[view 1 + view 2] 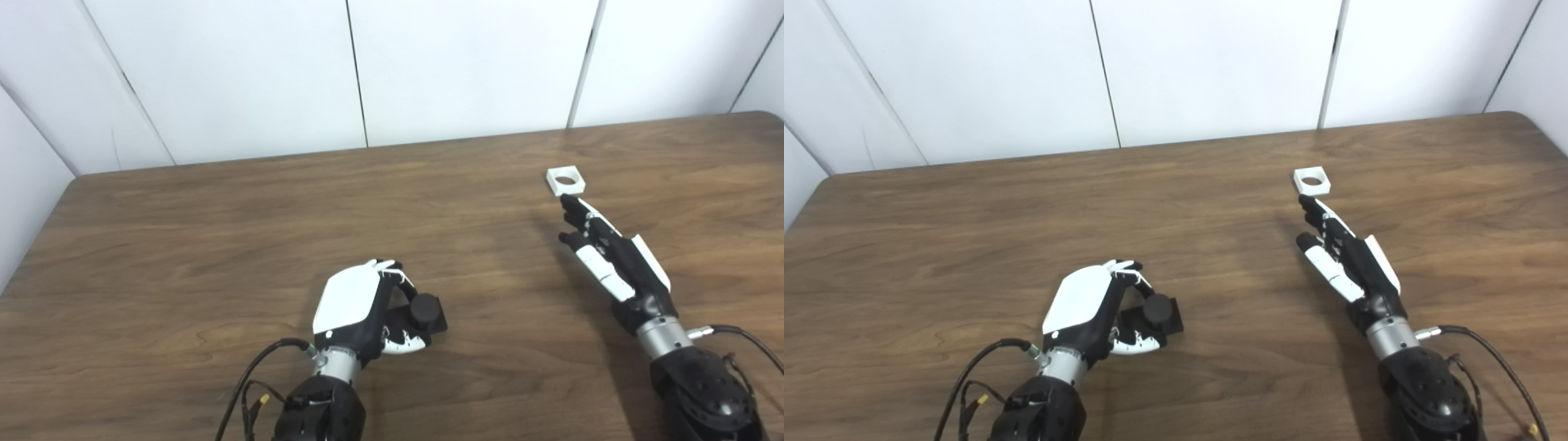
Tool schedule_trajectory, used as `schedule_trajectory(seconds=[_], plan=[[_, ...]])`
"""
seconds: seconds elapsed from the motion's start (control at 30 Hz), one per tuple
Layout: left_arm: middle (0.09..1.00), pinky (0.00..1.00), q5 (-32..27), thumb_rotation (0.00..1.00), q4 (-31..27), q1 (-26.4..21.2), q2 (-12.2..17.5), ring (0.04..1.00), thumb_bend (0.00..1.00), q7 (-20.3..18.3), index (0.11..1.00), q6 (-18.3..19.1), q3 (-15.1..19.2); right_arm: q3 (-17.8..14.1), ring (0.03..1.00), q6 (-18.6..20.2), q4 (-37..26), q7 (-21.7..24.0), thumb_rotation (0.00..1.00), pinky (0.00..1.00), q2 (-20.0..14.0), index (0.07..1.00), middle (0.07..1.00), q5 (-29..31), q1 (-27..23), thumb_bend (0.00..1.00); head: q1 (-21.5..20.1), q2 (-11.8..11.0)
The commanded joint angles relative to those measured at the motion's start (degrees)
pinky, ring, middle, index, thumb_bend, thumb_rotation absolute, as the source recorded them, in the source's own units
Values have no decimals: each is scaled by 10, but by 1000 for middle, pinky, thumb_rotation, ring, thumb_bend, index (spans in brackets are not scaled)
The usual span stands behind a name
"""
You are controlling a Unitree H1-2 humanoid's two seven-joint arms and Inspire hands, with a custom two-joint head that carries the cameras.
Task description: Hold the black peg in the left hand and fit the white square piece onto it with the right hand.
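The black peg [424, 311] is a round post on a square black base, standing on the table near its front middle. My left hand [361, 306] curls around it from the left, fingers over its far side and thumb [405, 346] along its near side; the hold looks loose. The white square piece [565, 180], with a round hole, lies flat at the far right. My right hand [603, 252] is open and stretched flat, its fingertips [569, 202] just short of the piece's near edge, not holding it.
The brown wooden table [184, 245] ends at a white panelled wall behind and at a rounded left edge. Black cables trail from both wrists [257, 373] near the front edge.
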Motion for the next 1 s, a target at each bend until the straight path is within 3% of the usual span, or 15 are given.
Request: schedule_trajectory(seconds=[0.0,0.43,0.57,0.67,0.83,0.97], plan=[[868,803,-13,80,16,6,-3,936,501,-25,491,7,2,-2,966,-3,-27,-3,734,882,-7,912,952,0,-17,698,-1,0],[864,813,-21,79,31,17,-6,932,502,5,488,-4,-4,-12,950,2,-38,-10,671,863,-5,897,944,7,-21,696,0,-8],[865,793,-23,80,32,18,-4,930,501,9,491,-6,-4,-8,900,-2,-39,-54,520,855,-5,833,892,-78,-37,715,1,-10],[863,792,-18,81,33,19,-1,923,501,14,492,-9,-8,-3,880,-11,-15,-74,316,831,-16,813,878,-127,-71,778,0,-17],[864,799,-29,79,34,23,-3,929,501,20,491,-6,-7,5,883,-6,16,-88,258,833,-31,796,873,-173,-117,831,0,-21],[861,790,-26,79,36,24,-5,924,501,23,492,-5,-11,16,902,-1,59,-91,286,865,-50,775,876,-205,-158,857,-3,-29]])
